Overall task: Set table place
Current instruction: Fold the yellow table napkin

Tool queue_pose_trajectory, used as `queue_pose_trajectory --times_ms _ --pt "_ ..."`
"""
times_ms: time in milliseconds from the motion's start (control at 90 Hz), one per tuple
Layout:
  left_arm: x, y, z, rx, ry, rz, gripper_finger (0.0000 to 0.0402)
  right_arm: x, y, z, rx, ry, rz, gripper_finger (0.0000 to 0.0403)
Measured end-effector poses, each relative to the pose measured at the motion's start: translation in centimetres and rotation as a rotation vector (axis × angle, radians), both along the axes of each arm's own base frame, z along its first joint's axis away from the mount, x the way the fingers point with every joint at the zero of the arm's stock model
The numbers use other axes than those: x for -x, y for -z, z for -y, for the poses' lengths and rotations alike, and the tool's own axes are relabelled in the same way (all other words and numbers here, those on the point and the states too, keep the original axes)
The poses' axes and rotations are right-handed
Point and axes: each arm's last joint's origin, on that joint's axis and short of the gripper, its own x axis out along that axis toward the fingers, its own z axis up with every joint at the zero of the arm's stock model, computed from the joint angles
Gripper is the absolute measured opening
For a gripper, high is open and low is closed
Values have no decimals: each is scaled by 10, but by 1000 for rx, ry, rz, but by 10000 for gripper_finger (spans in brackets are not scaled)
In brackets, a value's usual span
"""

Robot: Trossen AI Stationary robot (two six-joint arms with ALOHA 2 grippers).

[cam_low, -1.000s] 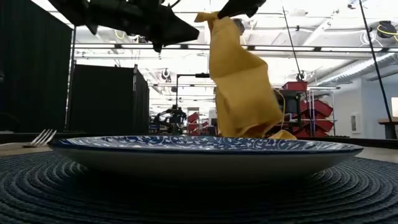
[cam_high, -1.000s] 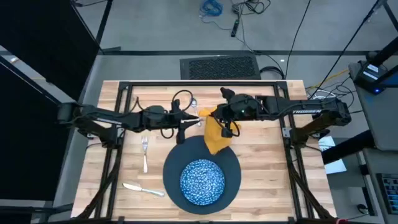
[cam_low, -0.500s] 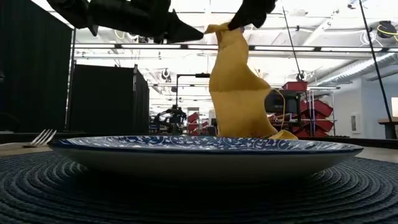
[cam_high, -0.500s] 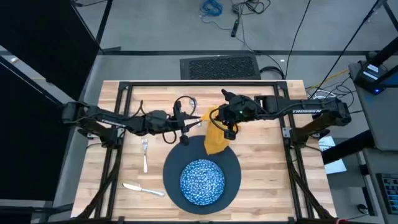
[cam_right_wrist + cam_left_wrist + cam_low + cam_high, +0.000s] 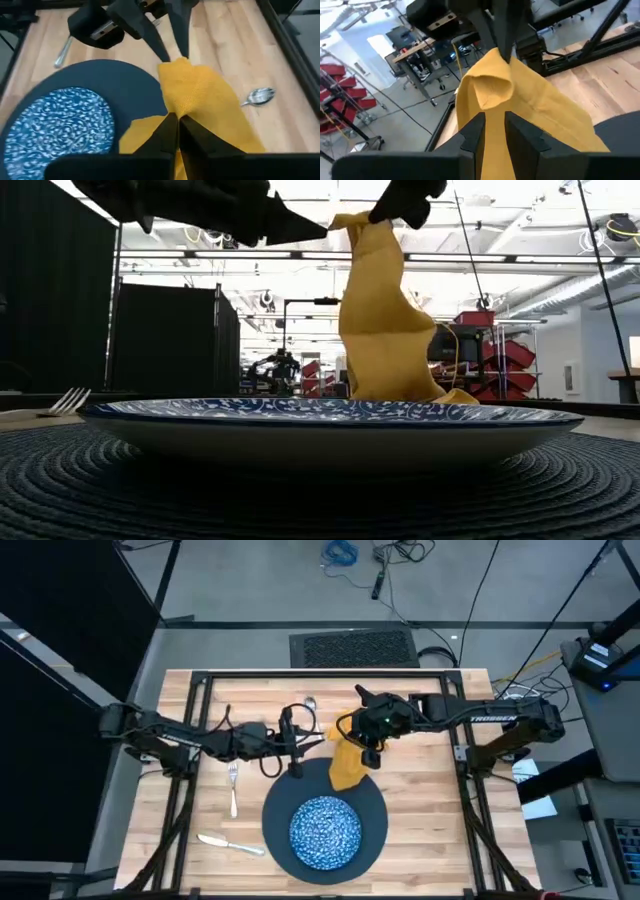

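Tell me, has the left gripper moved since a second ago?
No. In the high view the left gripper has stayed in about the same place, close to the yellow napkin that hangs from the right gripper.

Grey floor (image 5: 250,590), black curtain (image 5: 50,300), red bins (image 5: 505,365) behind.

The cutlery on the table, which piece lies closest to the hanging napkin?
The spoon, at the table's far side just beside the napkin. The fork and knife lie farther off, left of the plate.
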Motion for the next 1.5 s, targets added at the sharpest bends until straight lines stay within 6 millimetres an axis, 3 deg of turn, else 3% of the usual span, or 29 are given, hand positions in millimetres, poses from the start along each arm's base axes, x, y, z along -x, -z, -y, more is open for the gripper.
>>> queue_pose_trajectory --times_ms 222,456,889,1500 --pt "1 0 18 -248 82 -41 59 1 1 1 -69 -3 -9 0" --pt "3 0 28 -423 12 -81 59 2 2 1 -111 0 -27 0" --pt "3 0 29 -421 22 -75 59 -13 17 0 -159 -21 -61 0" --pt "3 0 29 -419 26 -82 59 -15 13 0 -163 -48 -18 0"
